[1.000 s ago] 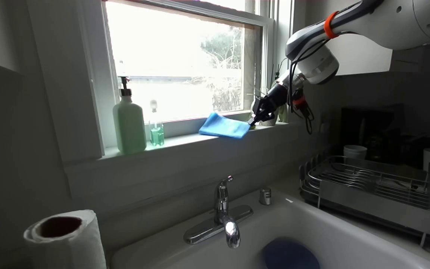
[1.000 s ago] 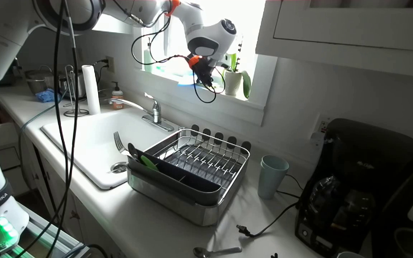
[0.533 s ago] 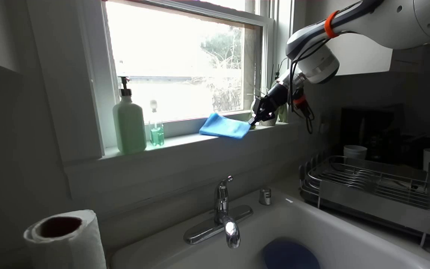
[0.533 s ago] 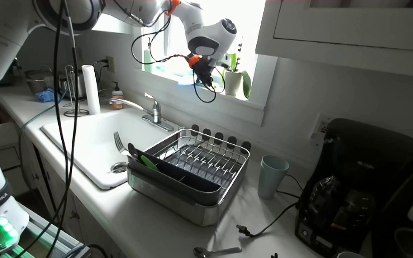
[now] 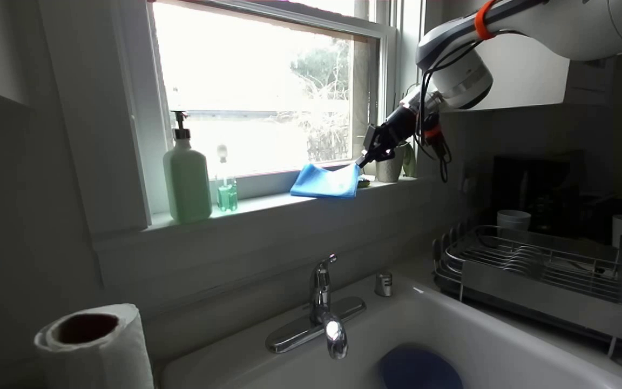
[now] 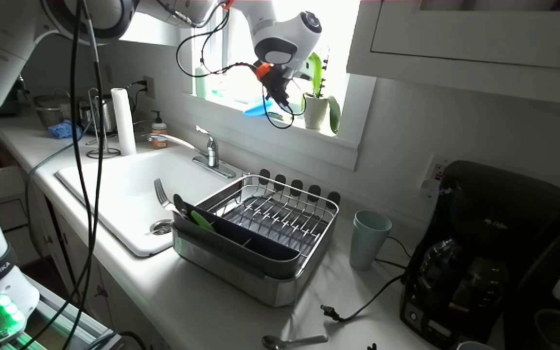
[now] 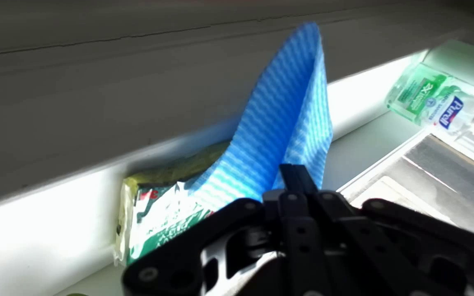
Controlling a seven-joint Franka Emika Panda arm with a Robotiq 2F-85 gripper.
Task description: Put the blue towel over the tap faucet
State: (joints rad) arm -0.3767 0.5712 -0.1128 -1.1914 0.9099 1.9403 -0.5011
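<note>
The bright blue towel (image 5: 322, 183) is at the window sill, its right corner raised at the tip of my gripper (image 5: 360, 162). In the wrist view the fingertips meet at my gripper (image 7: 293, 167), shut on the edge of the folded blue towel (image 7: 268, 111). Whether the towel's lower edge still touches the sill I cannot tell. Below the window, the chrome tap faucet (image 5: 320, 294) stands bare at the back of the sink, lever up. An exterior view also shows the tap faucet (image 6: 213, 151) and a sliver of blue towel (image 6: 255, 108) beside the gripper.
On the sill stand a green soap bottle (image 5: 188, 175), a sanitizer bottle (image 5: 227, 189), a scrub-pad packet (image 7: 167, 218) and a potted plant (image 6: 315, 112). A dish rack (image 6: 255, 233) sits beside the sink (image 5: 451, 324). A paper towel roll (image 5: 97, 351) stands near the sink.
My gripper has risen slightly, lifting the towel's right corner; the towel now sags in the middle. The arm has shifted up a little. The tap faucet has not moved.
</note>
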